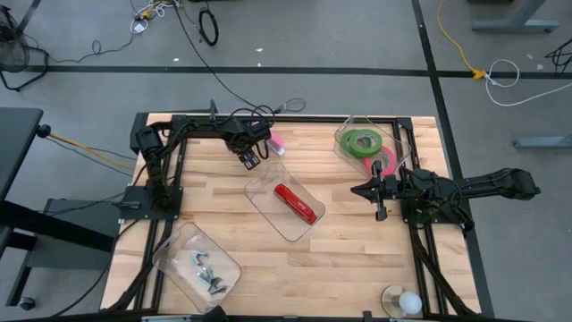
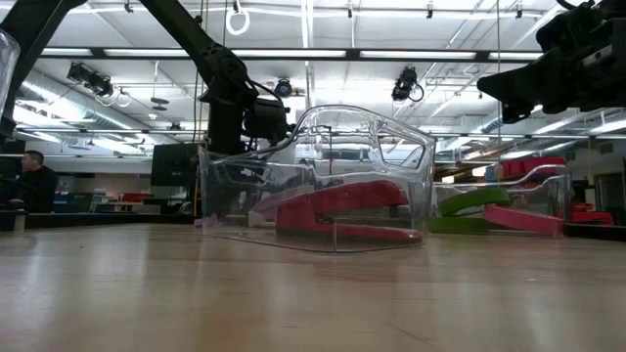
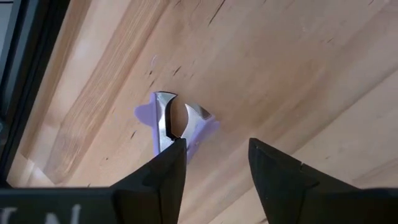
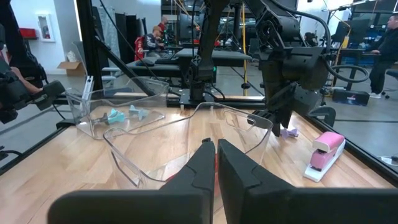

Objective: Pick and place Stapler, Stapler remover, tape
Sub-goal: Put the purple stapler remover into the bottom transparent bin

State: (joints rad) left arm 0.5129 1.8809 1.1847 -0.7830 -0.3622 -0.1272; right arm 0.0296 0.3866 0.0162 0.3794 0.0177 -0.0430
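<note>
A purple staple remover [image 3: 176,122] with metal claws lies on the bare wood near the table's far left. My left gripper [image 3: 214,146] points steeply down over it, open, with the remover showing just past one fingertip [image 3: 172,155]. In the high view that gripper [image 1: 249,161] stands beside a pink stapler [image 1: 277,141]. A red stapler [image 1: 298,204] lies in a clear tray [image 1: 268,190] at mid-table. Green tape [image 1: 362,140] and red-pink tape [image 1: 385,162] lie in a clear bin at the far right. My right gripper [image 1: 357,190] waits level at the right, shut. My left gripper comes at the staple remover from above, slanting down. One fingertip [image 3: 172,155] overlaps the remover's near end [image 3: 163,138] in the wrist view; whether it touches I cannot tell. The remover lies flat on the table, mostly outside the gap between the fingers.
A clear tray [image 1: 168,255] at the near left holds several pale blue staple removers [image 1: 206,268]. A roll and a white ball [image 1: 408,301] sit at the near right edge. Bare wood lies between the trays. People are in the room beyond the table.
</note>
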